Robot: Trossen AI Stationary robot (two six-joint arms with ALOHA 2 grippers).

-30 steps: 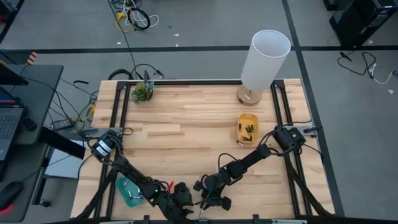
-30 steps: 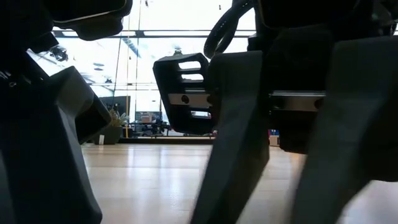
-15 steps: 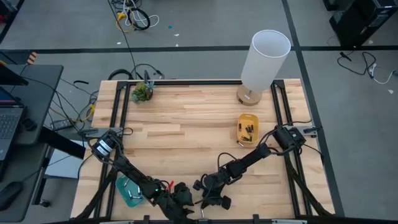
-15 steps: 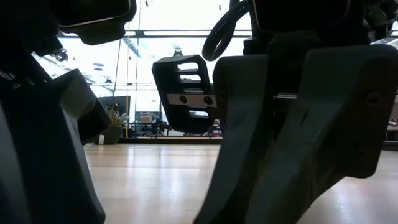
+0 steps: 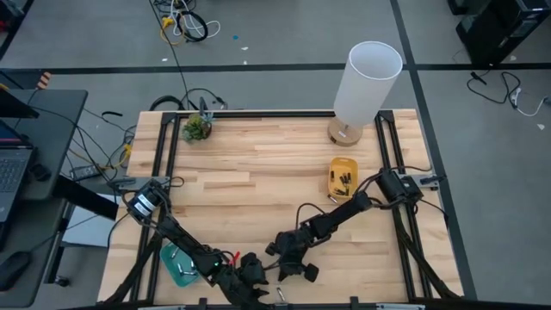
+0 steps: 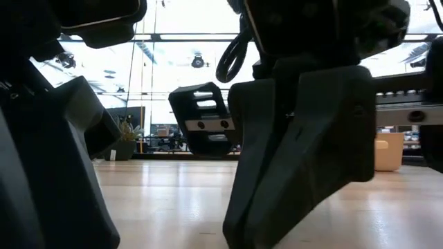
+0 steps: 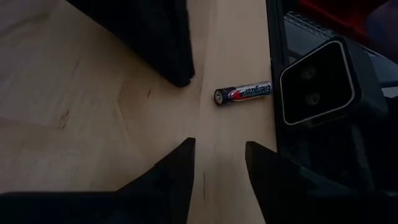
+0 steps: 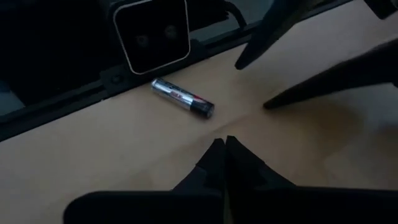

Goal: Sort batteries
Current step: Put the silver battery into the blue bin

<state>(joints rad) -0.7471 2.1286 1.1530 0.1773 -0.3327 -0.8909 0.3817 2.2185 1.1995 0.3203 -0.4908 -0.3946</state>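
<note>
A small silver-and-black cylindrical battery [image 8: 183, 98] lies flat on the pale wooden desk [image 5: 258, 172] at its near edge, untouched. It looks light, rigid and smooth, apt to roll; I'd pinch it across its middle. The right tool [image 8: 224, 149] hangs just beside it, fingers together, empty. The left tool [image 7: 219, 163] stands apart.
</note>
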